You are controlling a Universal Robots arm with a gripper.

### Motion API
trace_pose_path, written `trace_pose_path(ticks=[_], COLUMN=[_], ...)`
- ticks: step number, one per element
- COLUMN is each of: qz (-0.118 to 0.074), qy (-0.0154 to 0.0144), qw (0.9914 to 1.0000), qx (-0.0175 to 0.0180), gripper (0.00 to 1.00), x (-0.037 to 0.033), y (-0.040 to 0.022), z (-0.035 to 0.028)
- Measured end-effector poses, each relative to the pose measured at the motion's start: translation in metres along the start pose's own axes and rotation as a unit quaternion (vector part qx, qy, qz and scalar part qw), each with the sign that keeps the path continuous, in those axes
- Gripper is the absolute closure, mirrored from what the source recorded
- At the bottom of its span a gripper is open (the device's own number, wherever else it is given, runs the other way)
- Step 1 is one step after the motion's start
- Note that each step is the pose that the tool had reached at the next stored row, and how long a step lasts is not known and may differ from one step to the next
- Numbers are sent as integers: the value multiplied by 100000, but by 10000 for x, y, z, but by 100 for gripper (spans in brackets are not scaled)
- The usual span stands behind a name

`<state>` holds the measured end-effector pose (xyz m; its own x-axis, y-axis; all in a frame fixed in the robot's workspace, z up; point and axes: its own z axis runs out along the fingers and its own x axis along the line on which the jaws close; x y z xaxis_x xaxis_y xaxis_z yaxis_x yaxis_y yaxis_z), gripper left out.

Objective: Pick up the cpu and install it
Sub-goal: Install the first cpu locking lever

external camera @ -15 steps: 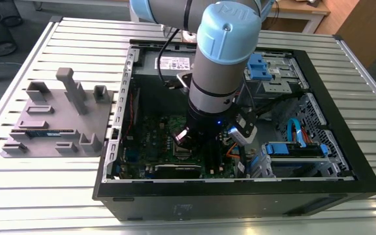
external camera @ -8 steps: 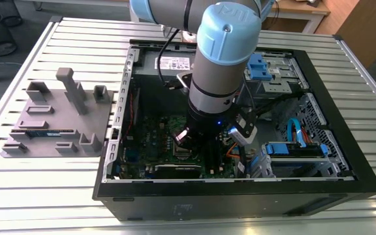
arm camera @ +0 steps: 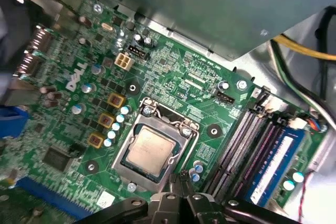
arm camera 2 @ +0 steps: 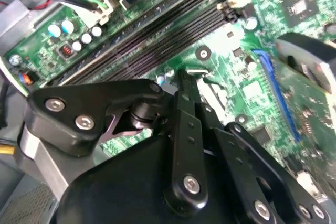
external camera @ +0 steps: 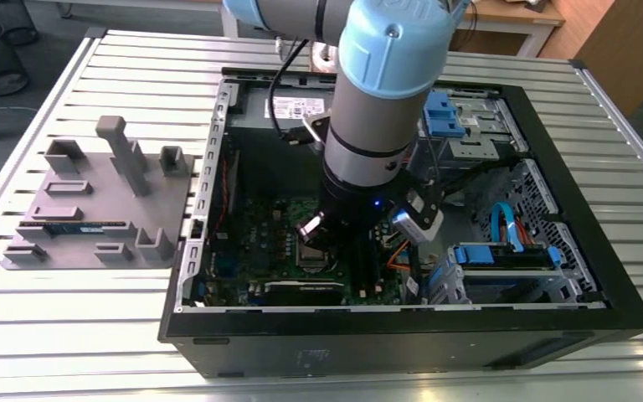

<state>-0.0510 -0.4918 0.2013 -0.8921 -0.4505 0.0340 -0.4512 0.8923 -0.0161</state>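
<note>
Hovering over the motherboard (arm camera: 173, 82) inside the computer case (external camera: 589, 285), the end effector (arm camera: 181, 179) carries nothing; its fingers are shut together. The cpu (arm camera: 150, 150) lies seated in the socket frame (arm camera: 157, 148). Judged phase: placement complete; next requirement, confirming flat seating.

Slatted metal table (external camera: 434, 50) bearing an open black computer case (external camera: 411, 331) beside a grey fixture tray (external camera: 98, 209).

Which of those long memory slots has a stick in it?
The outermost slot: it holds a blue memory stick, while the slots nearer the cpu are bare black.
</note>
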Motion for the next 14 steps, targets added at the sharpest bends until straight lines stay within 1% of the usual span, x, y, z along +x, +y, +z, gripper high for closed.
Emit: trace_pose_path(ticks=[4,7,9,14], qz=[-7,-7,-6,-11], qy=[17,15,10,10], qw=[100000,100000,100000,100000], qx=[17,14,9,7], gripper=[89,89,89,89], x=[5,8,8,16], y=[-3,-4,-4,-1], z=[-147,-236,-252,-244])
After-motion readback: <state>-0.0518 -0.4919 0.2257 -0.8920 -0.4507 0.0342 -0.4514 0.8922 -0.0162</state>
